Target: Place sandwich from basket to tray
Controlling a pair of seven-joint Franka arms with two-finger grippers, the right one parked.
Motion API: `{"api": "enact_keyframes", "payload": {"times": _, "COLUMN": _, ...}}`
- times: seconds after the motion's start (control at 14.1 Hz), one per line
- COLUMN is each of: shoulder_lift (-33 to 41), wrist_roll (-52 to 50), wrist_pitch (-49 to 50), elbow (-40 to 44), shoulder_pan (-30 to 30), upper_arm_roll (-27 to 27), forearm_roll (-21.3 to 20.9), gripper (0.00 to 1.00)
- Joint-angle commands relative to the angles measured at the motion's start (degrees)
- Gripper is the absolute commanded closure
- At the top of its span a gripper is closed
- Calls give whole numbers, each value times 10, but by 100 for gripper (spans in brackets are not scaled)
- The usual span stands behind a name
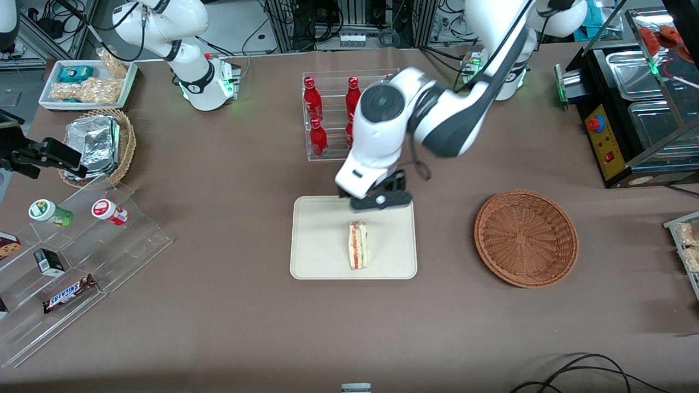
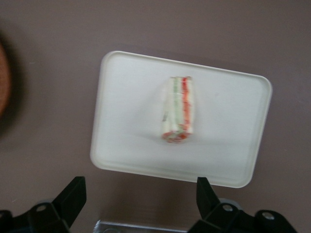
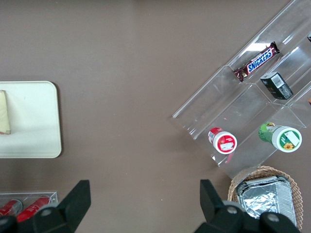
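The sandwich stands on its edge on the cream tray, near the tray's middle; it also shows in the left wrist view on the tray. The reddish-brown basket is empty and sits toward the working arm's end of the table; only its blurred edge shows in the left wrist view. My left gripper hovers above the tray's edge farthest from the front camera, apart from the sandwich. In the left wrist view the gripper is open and holds nothing.
A clear rack of red bottles stands just past the tray, under my arm. A tan basket with foil packets, a white bin of snacks and a clear stepped stand lie toward the parked arm's end. A black appliance stands at the working arm's end.
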State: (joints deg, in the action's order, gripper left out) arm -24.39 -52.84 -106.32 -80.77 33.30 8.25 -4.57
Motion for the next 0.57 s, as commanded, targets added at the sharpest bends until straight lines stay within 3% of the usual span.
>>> {"api": "enact_keyframes", "payload": {"times": 0.0, "shoulder_lift": 31, "wrist_roll": -18, "wrist_pitch": 65, "elbow": -23, "shoulder_pan": -50, "upper_arm_roll": 1, "forearm_roll": 1, "gripper": 0}}
{"api": "enact_keyframes", "payload": {"times": 0.21, "shoulder_lift": 57, "wrist_roll": 19, "wrist_pitch": 127, "elbow": -41, "shoulder_pan": -107, "upper_arm_roll": 1, "forearm_roll": -4, "gripper": 0}}
{"api": "enact_keyframes", "payload": {"times": 0.49, "shoulder_lift": 165, "wrist_roll": 124, "wrist_pitch": 126, "elbow": -159, "shoulder_pan": -178, "upper_arm_roll": 1, "forearm_roll": 1, "gripper": 0}}
